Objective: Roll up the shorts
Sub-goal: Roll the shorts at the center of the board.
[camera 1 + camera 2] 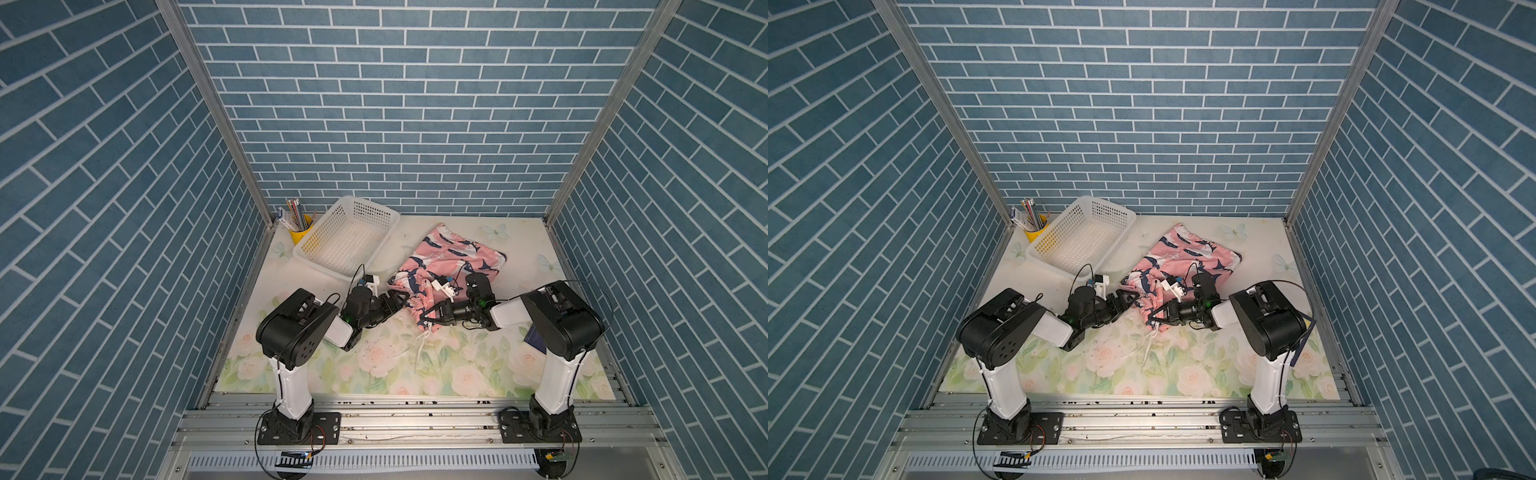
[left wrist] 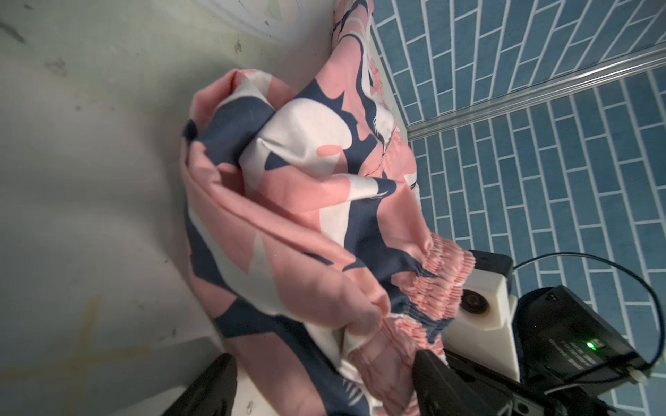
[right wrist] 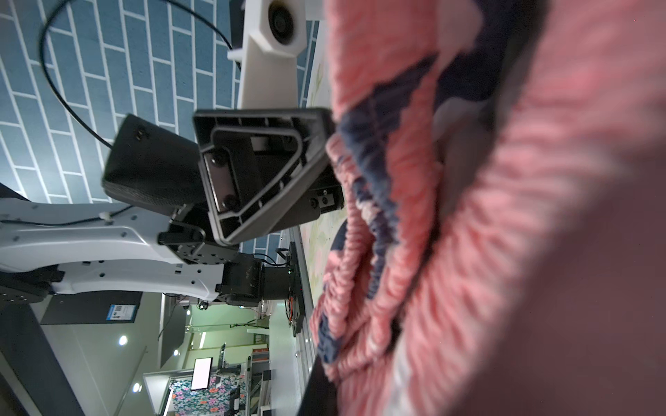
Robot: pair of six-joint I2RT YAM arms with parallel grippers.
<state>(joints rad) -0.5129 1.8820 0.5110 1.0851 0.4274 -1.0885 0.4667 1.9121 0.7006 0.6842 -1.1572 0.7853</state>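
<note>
In both top views the shorts (image 1: 451, 257) (image 1: 1183, 253) are lying crumpled on the counter (image 1: 457, 374), right of the white basket (image 1: 318, 237) and apart from it. Their legs are spreading toward the back wall, and the gathered waistband (image 1: 417, 298) is bunching between the two arms. The left jaws are standing wide open at the waistband's edge. The right jaws are clamping shut on its near corner, where a white drawstring (image 1: 419, 345) is trailing loose.

In the left wrist view the cloth is folding and sagging under its own weight. It is looking thin, light and limp, so it is likely to slump out of any roll that is not pinned. The left jaws are straddling a fold without pinching it. The ribbed elastic (image 2: 443, 284) is looking like the firmest, least slippery place to take hold.

In the right wrist view the shorts are filling most of the frame, blurred, and the right jaws are hidden.

The counter's floral cover is looking smooth, so the fabric is probably going to slide on it. Blue brick walls (image 1: 395, 104) are closing in three sides, and a yellow pencil cup (image 1: 300, 233) is standing beside the basket.
</note>
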